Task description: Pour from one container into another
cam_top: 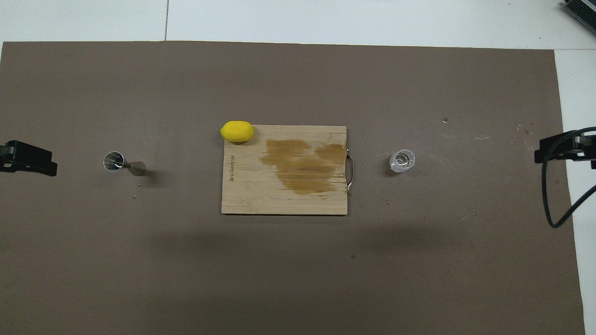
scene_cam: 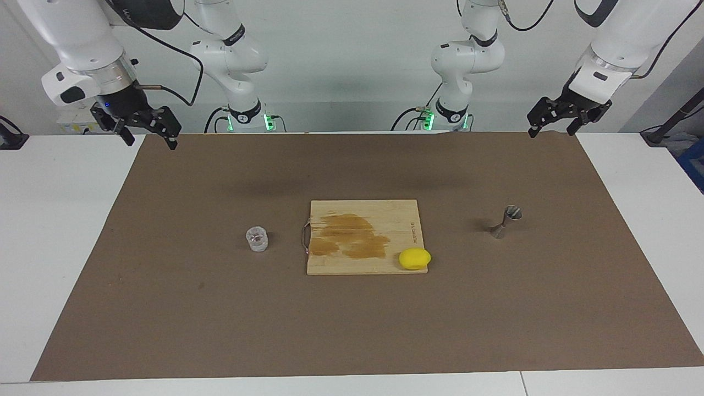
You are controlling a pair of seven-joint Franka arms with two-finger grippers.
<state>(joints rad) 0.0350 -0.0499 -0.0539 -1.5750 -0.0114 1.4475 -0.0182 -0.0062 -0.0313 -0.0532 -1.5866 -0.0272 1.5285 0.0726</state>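
The clear glass cup [scene_cam: 257,239] stands on the brown mat toward the right arm's end of the table; it also shows in the overhead view [cam_top: 402,161]. The silver hourglass jigger [scene_cam: 506,221] stands on the mat toward the left arm's end, also seen from overhead [cam_top: 123,164]. My right gripper [scene_cam: 152,143] hangs open and empty in the air over the mat's edge at its own end [cam_top: 558,151], well away from the cup. My left gripper [scene_cam: 551,132] hangs open and empty over the mat's edge at its end [cam_top: 28,159], well away from the jigger.
A wooden cutting board [scene_cam: 357,212] [cam_top: 251,195] with a dark wet stain and a metal handle lies between cup and jigger. A yellow lemon [scene_cam: 415,258] sits on the board's corner farther from the robots, toward the jigger [cam_top: 237,131]. The brown mat [scene_cam: 220,330] covers the table.
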